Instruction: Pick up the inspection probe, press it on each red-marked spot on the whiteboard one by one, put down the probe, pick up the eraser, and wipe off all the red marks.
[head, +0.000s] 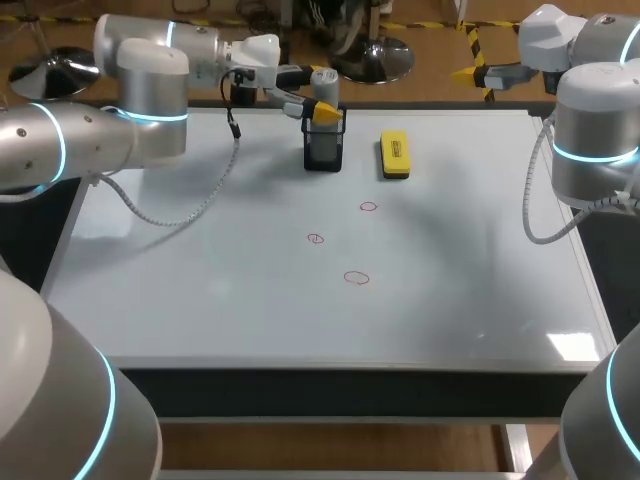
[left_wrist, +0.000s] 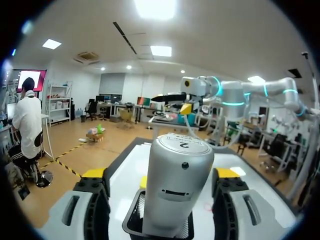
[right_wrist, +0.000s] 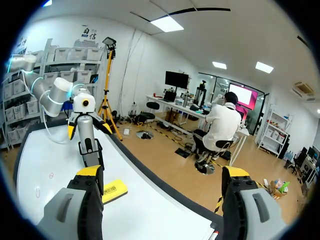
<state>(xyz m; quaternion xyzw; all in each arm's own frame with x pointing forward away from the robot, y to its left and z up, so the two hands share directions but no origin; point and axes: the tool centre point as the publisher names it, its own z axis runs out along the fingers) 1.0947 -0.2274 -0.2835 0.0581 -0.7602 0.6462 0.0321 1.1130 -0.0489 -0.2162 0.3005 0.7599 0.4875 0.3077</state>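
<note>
Probe (left_wrist: 177, 185) right up against the left wrist lens: fat grey cylinder, flat cap, upright in black mesh holder (left_wrist: 131, 220). Left pincer (left_wrist: 160, 174) wide open and straddling it. One finger close against the shell, clear gap on the other side, so no grip yet. Same story from the head view: holder at the far edge of the whiteboard (head: 200, 290), left arm (head: 150, 100) in from the left.

Right pincer (right_wrist: 162, 172) also wide open, nothing in it, beyond the far right corner of the board, well apart from everything.

Eraser (head: 395, 155): yellow block, flat on the board, just beside the holder on the right-arm side. Three red marks (head: 368, 207) nearer mid-board, strung out toward the robot, none wiped.

Handling guess: looks like a rigid, smooth shell, probably light to moderate weight. Not fragile-looking, but likely slippery under hard yellow tips. Round body, so prone to rolling in a two-finger pinch if taken off-centre. Best bet: close across the full diameter, on the upper body above the holder rim and below the cap. Lift straight up, otherwise likely to drag or tip the light mesh holder. Needs a firm enough squeeze to take the press on the board without sliding up through the fingers.
</note>
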